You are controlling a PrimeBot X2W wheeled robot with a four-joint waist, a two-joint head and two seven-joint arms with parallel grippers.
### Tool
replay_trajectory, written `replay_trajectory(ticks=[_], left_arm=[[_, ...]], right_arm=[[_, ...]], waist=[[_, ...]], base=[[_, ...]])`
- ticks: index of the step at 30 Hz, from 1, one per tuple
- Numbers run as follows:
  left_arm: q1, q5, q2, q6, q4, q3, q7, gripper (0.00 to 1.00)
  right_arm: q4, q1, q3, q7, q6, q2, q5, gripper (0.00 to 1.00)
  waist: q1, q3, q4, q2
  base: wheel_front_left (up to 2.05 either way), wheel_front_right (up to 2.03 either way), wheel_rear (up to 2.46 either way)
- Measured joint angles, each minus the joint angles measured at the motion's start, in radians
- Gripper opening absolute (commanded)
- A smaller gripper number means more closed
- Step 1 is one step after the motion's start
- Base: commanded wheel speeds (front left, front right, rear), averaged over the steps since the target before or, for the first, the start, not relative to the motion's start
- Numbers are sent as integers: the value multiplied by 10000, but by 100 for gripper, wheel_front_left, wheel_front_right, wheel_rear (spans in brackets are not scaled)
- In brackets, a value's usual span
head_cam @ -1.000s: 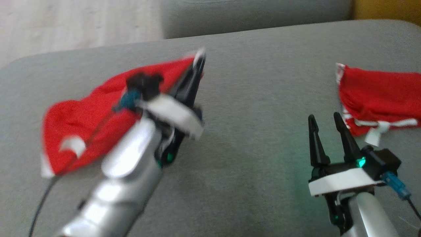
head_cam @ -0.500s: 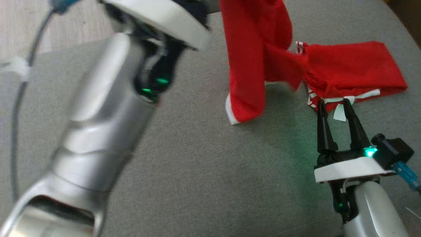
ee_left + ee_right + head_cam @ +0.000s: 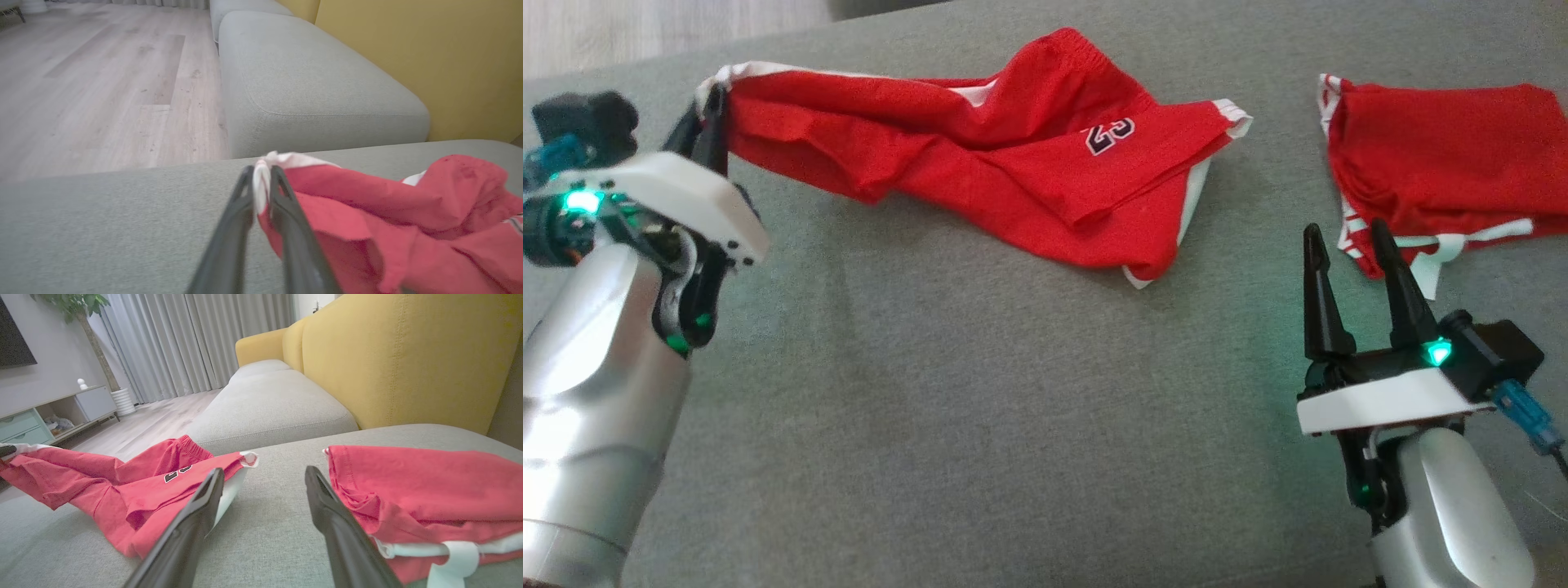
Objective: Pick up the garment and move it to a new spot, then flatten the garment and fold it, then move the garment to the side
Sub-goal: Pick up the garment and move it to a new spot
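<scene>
Head view: the red shorts [image 3: 1029,171], seen hanging from the left gripper [image 3: 711,102] half a second ago, are now laid across the grey sofa cushion [image 3: 980,392], so the move to a new spot is judged nearly done, with flattening next. A white-trimmed corner [image 3: 271,157] is pinched between the closed left jaws. The right gripper [image 3: 1345,230] is held open and empty near a folded red garment [image 3: 1445,163]. The thin, soft cloth is rumpled in loose folds.
</scene>
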Motion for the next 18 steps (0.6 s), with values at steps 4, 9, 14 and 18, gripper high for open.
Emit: replay_trajectory(ticks=[4,9,14,18], left_arm=[[-34,619,-6,90,782,-184,-999,100],[-41,895,-516,61,1250,-328,-2418,100],[12,1166,-940,-113,1099,-520,-3461,100],[643,1565,-1087,40,391,-593,-3726,100]], right_arm=[[4,-93,-6,0,0,-2,-236,100],[33,-92,-171,-2,0,-2,-614,100],[173,-68,-295,-2,0,-2,-836,100],[265,-22,-370,-2,0,-2,-857,100]], waist=[[0,193,220,0],[-1,170,680,0],[-2,-146,1209,0],[-3,-555,1649,0]], base=[[0,0,0],[0,0,0],[0,0,0],[0,0,0]])
